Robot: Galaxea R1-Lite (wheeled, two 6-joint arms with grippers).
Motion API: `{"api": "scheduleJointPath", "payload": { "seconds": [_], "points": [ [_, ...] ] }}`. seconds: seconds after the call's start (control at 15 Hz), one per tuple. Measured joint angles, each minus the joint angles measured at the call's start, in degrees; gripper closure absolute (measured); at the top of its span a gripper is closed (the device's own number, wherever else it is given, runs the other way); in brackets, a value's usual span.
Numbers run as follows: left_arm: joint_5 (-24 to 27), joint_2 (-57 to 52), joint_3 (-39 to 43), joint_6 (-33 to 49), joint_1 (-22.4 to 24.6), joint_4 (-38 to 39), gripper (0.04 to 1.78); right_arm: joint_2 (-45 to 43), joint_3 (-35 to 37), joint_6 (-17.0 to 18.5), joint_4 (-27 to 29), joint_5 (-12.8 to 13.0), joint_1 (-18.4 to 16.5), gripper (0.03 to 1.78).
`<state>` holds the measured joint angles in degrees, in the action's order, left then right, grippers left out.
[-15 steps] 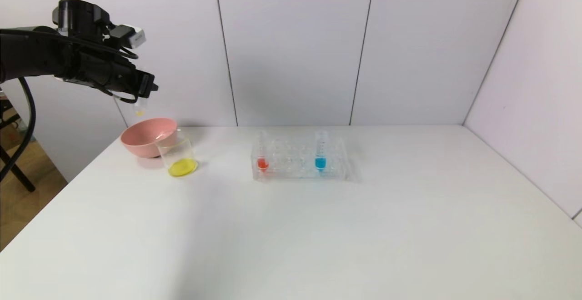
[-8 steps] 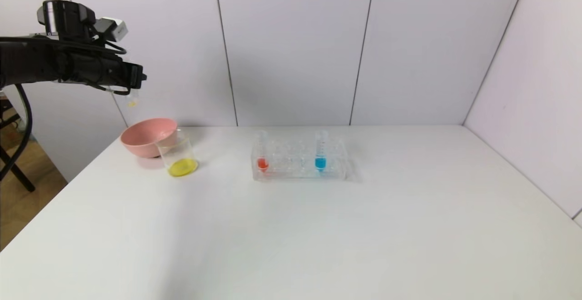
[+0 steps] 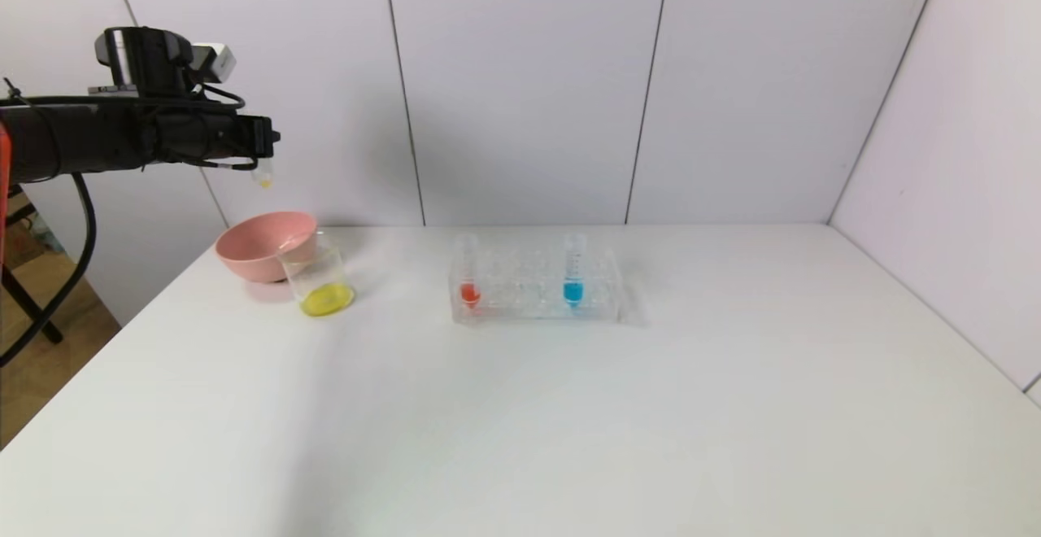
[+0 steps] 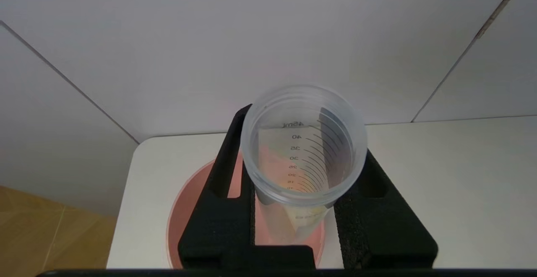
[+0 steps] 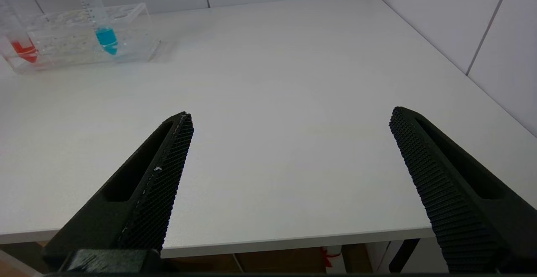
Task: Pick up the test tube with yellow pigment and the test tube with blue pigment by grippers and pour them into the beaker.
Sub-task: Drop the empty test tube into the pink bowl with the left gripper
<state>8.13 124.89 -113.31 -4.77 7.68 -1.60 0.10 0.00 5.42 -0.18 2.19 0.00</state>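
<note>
We stood in a small laboratory test bay: a white table (image 3: pixel 569 407) boxed in by plain white wall panels (image 3: pixel 520 81), a clear tube rack (image 3: pixel 537 286) holding coloured samples, and a beaker (image 3: pixel 319 281) beside a pink bowl (image 3: pixel 262 244).

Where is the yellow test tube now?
Head view, far left: the test tube with yellow pigment hangs in the left gripper, above the pink bowl.

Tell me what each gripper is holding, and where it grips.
The left gripper clamps the yellow-tipped tube on its upper body, just below the open rim. The right gripper holds nothing.
</note>
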Motion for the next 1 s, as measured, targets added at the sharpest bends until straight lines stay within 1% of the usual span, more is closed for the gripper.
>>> {"api": "scheduleJointPath", "payload": {
  "seconds": [0.13,0.33,0.87,1.0],
  "points": [
    [0.6,1.05,0.22,0.06,-0.11,1.35,1.28,0.0,0.0,0.0,0.02,0.0,0.0,0.1],
    [2.69,2.01,0.77,0.06,-0.13,1.27,1.28,0.0,0.0,0.0,0.02,0.0,0.0,0.1],
    [2.47,2.36,2.8,-0.09,0.55,0.69,1.28,0.0,0.0,0.0,0.02,0.0,0.0,0.1],
    [2.45,1.88,3.75,-0.5,1.05,-0.09,1.26,0.0,0.0,0.0,0.0,0.0,-0.02,0.1]
  ]
}}
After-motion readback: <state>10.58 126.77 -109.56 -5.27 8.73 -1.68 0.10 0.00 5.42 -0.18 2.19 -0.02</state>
